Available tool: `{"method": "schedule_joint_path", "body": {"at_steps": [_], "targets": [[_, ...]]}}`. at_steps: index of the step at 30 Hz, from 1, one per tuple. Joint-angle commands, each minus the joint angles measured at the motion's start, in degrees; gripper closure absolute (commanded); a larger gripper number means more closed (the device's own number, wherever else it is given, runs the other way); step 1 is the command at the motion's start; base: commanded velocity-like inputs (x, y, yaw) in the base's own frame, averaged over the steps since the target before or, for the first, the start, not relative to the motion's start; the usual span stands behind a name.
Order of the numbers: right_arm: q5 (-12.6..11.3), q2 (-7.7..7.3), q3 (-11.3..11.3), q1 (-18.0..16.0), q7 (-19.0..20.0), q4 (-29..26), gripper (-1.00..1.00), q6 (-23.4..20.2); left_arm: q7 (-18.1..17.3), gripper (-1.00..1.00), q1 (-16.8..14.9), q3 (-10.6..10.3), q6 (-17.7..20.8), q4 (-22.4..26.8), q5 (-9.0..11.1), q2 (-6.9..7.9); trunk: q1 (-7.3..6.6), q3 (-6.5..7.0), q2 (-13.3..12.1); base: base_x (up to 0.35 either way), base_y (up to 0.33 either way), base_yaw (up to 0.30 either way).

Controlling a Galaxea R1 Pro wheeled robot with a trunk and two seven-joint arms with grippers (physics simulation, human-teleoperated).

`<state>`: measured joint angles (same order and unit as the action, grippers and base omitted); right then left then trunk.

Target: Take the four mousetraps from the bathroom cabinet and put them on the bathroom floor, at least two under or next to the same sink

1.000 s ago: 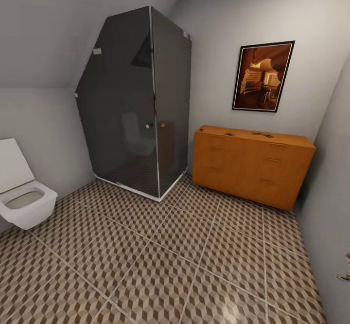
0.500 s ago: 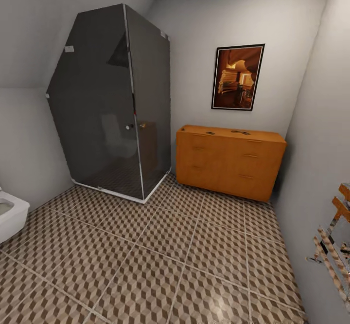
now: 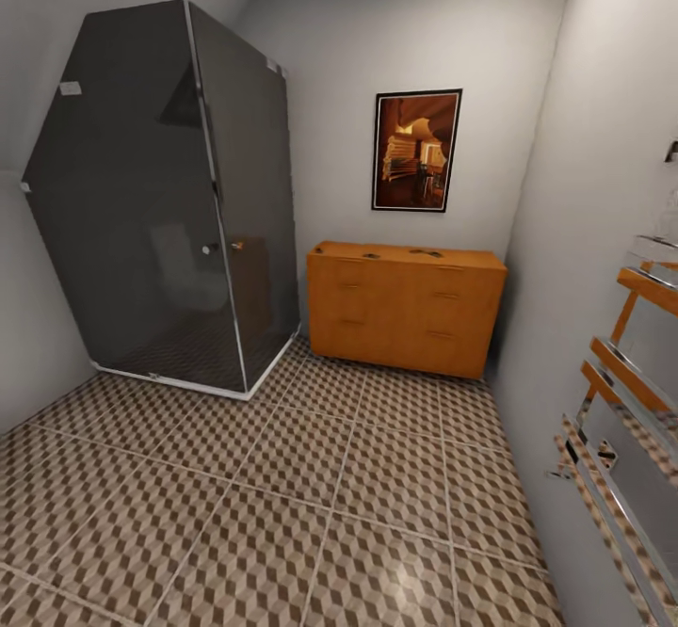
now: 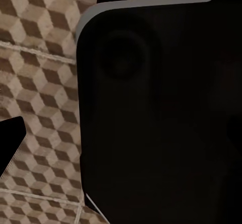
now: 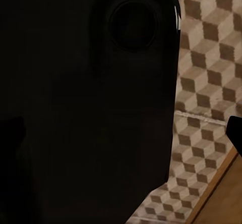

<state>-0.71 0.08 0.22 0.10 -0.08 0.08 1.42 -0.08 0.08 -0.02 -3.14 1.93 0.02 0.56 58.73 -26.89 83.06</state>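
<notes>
Ahead, the cabinet stands against the far wall across open bathroom floor, slightly right of centre; small dark shapes on its top may be the mousetraps. Whether either pincer is open cannot be told: dark housing blocks both wrist views, so neither arm looks nearer.

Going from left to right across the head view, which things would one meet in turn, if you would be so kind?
Dark glass shower enclosure → orange-brown cabinet with the framed picture above it → chrome towel rail on the right wall.
</notes>
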Motion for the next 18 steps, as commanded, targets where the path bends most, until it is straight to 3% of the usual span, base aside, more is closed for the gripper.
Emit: {"method": "schedule_joint_path", "body": {"at_steps": [1, 18], "targets": [[-0.08, 0.01, 0.03, -0.01, -0.01, 0.01, -1.00, 0.13, -0.01, -1.00, 0.01, 0.01, -0.14, 0.02, 0.00, 0.02, 0.00, -0.04, 0.02, 0.000, 0.000, -0.250], [-0.08, 0.01, 0.04, -0.01, -0.01, 0.01, -1.00, 0.10, -0.01, -1.00, 0.01, 0.52, -0.11, 0.00, 0.14, -0.36, 0.00, -0.04, 0.02, 0.000, 0.000, -0.250]]}}
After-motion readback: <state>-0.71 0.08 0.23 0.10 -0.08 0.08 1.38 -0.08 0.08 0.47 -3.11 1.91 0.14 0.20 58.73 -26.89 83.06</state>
